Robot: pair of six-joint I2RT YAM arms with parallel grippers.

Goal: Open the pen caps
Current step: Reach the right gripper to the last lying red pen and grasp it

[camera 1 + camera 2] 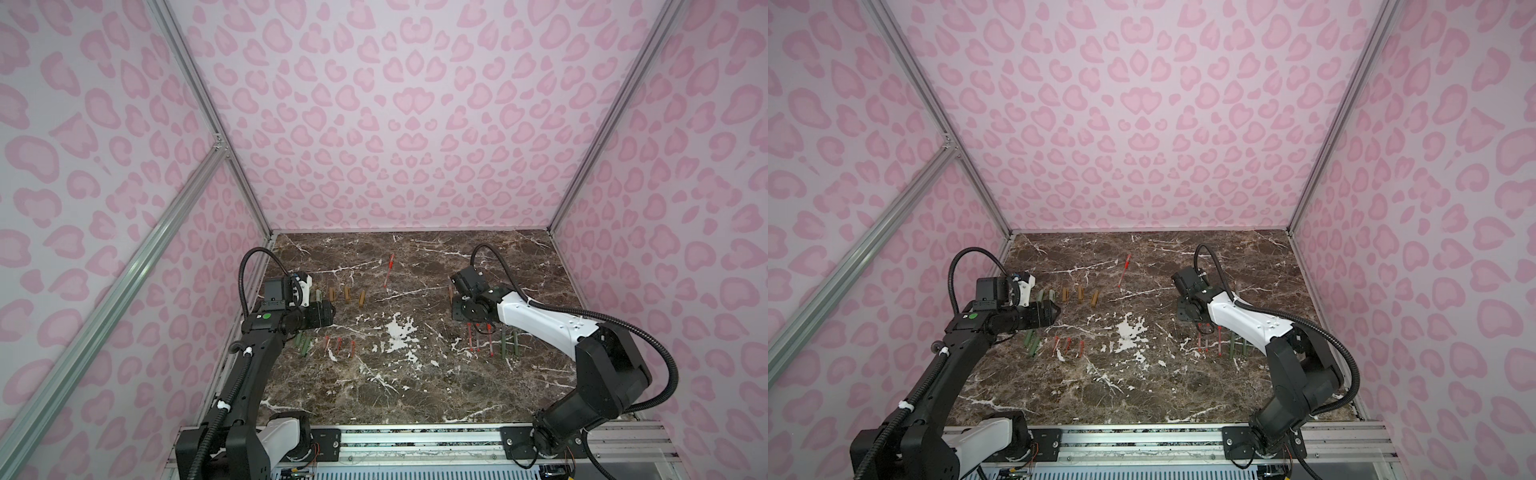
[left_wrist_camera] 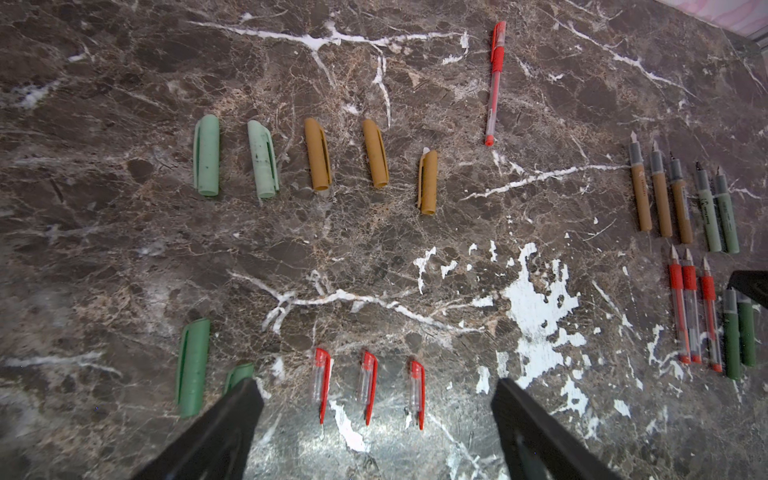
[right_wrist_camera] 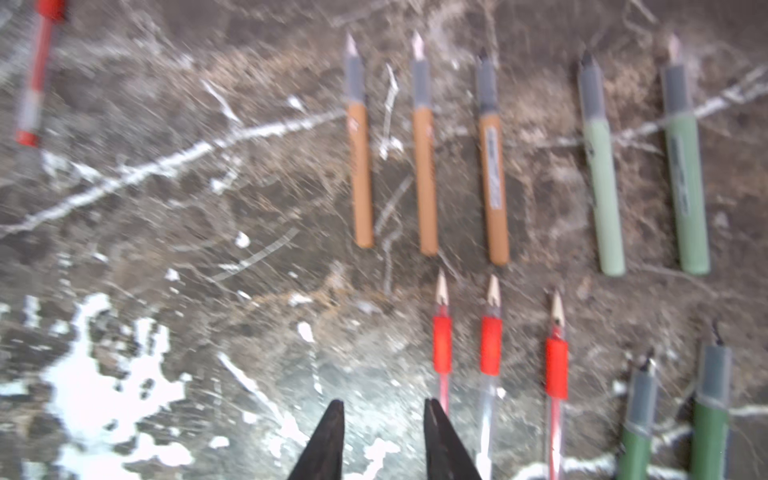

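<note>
black fingers (image 2: 232, 419) of our left gripper (image 2: 376, 428) sit closest to the lens in the left wrist view, spread wide and holding nothing, above the marble table (image 2: 374, 257). just beyond them lie the pen caps: three red caps (image 2: 368, 384), two dark green caps (image 2: 193, 365), and farther on three tan caps (image 2: 374, 151) and two pale green caps (image 2: 206, 154), all already off. uncapped barrels (image 3: 424, 174) lie in rows under our right gripper (image 3: 384, 415), whose jaws stand slightly apart and empty. only the red pen (image 1: 389, 271) near the far middle of the table is still capped. we judge its cap light, stiff, smooth plastic, likely slippery and held by a snug friction fit. we would pinch the cap across its body beside the clip, grip the barrel at the ribbed red sleeve, and pull straight along the axis.
</note>
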